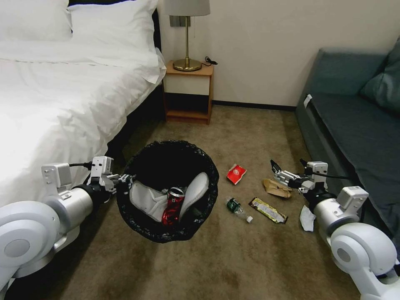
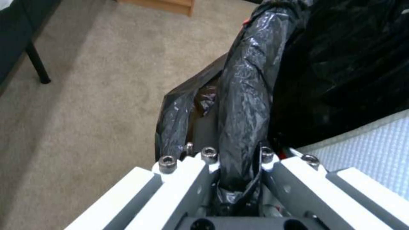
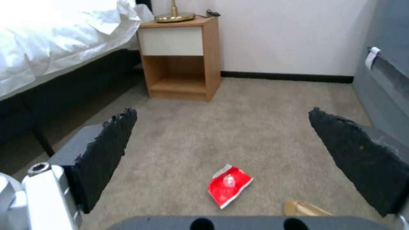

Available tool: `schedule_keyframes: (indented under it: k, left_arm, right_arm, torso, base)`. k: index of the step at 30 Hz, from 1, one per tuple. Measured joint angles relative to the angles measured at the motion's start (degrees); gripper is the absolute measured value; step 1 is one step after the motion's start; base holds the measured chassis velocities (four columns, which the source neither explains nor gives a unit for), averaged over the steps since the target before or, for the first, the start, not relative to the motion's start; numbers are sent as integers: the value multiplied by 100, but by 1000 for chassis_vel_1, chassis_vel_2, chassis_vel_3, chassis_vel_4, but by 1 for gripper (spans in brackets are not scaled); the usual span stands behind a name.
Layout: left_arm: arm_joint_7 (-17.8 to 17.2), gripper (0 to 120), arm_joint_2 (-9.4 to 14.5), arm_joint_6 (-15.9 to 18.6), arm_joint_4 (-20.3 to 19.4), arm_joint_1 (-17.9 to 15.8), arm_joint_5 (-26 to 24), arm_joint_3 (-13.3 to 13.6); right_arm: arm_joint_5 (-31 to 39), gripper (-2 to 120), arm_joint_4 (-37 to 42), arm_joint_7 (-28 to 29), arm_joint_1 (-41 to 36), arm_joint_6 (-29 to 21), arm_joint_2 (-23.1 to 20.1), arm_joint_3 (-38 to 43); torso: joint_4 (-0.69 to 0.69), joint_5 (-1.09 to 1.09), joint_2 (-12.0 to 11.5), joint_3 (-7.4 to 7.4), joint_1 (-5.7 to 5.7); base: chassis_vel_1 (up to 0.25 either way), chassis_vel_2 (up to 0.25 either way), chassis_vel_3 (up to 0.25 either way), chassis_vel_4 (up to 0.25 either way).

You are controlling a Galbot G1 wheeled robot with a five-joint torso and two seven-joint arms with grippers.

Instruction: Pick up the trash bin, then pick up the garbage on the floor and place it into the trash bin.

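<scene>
Head view: left gripper pinches the trash bin rim, held off the floor; slippers and can inside.
Left wrist: fingers clamp the bag-covered rim.
Right wrist: right gripper spread wide with the red packet ahead; best to centre, then descend.

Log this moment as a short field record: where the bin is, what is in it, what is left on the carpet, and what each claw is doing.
trash bin: held off the floor at its bag-lined rim by the left claw
in bin: two white slippers, crushed red can
on floor: red packet, brown paper bag, green-label bottle, gold wrapper, white tissue
left claw: shut on the bin's rim
right claw: open, empty, above the brown paper bag
</scene>
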Motion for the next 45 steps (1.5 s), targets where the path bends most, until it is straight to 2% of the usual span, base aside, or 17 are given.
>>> schedule_keyframes:
  k: [10,30,38,40,45]
  left_arm:
    - [47,1,-26,0,-12,99,45,-112]
    - [131,1,17,0,50,83,22,-274]
    - [152,1,30,0,133,-64,5,-277]
    - [185,1,23,0,211,-197,-30,-357]
    - [249,1,36,-1,270,-282,-75,-474]
  right_arm:
    - [-50,100,11,1,-81,13,36,-48]
    - [-186,100,-31,-30,-112,96,96,-154]
    - [-187,100,-49,9,-140,128,90,-217]
    - [-175,100,-85,15,-205,151,1,-248]
    - [-226,100,-268,-227,-260,172,-110,-237]
  torso:
    - [-1,0,0,0,0]
    - [-1,0,0,1,0]
    - [-1,0,0,1,0]
    - [-1,1,0,2,1]
    - [-1,1,0,1,0]
  base:
    - [-98,111,97,-110]
    - [-101,96,100,-100]
    - [-97,91,106,-94]
    - [-54,53,63,-59]
    - [-7,7,8,-12]
